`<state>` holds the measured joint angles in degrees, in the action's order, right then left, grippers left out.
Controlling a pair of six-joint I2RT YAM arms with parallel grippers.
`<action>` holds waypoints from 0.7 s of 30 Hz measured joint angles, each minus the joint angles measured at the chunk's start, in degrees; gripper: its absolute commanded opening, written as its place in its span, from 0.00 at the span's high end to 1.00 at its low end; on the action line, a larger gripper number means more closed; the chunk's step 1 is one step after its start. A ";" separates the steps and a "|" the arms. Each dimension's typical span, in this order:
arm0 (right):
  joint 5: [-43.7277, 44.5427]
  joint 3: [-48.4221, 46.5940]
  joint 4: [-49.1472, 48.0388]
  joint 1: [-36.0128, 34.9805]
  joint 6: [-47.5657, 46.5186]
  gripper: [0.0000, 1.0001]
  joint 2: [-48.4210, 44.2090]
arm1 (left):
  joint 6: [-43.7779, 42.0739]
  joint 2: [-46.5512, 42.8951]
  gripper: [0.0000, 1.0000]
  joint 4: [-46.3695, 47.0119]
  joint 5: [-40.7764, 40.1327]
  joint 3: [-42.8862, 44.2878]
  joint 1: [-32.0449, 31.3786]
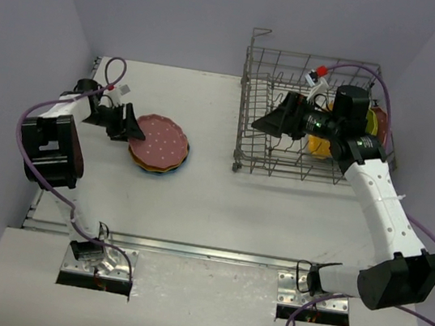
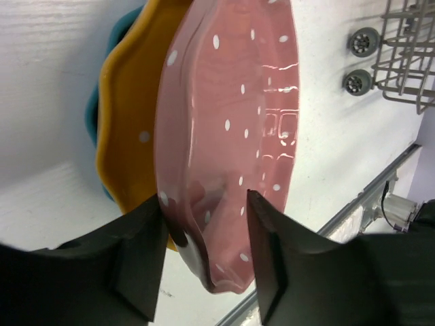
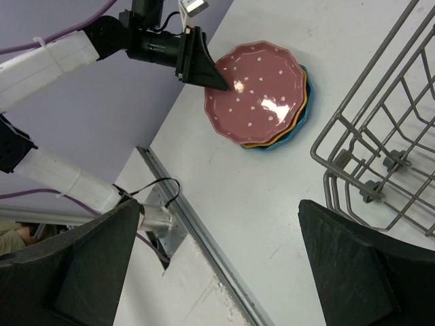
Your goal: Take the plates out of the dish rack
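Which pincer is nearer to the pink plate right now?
Left. The left pincer straddles the pink plate at its rim; the right pincer is off at the dish rack, well apart.

You're looking at a white rectangular table (image 1: 219, 204): left, a teal-blue scallop-edged plate (image 2: 92, 122) lies on it beneath two more; far right, the grey wire dish rack (image 1: 245, 118).

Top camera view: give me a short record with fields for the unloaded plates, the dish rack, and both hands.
unloaded: pink plate on top, orange-yellow plate under it, teal plate at bottom
dish rack: yellow plate stands inside, partly hidden
left hand: fingers astride pink plate's rim; grip unclear
right hand: open, empty, at rack's left end
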<state>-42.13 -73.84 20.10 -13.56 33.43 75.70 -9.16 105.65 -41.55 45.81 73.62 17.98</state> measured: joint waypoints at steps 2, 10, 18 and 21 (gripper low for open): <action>0.04 -0.27 0.27 0.07 -0.27 0.01 0.12 | 0.02 -0.01 0.38 0.14 -1.80 -0.02 0.00; 2.23 -2.72 2.61 0.37 -2.68 0.01 0.33 | -1.43 -7.21 0.18 3.78 -13.94 -0.73 -0.68; 20.57 -4.64 7.08 0.51 -12.41 0.01 0.33 | -6.81 -27.29 0.00 13.97 -33.48 -8.78 -9.26; 28.05 -2.63 7.21 1.06 -16.48 0.01 -0.21 | -7.58 -32.65 0.00 15.81 -35.73 -9.81 -10.55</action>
<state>-14.08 -76.47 27.32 -12.50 16.95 75.50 -16.74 73.00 -25.74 10.09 63.81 7.42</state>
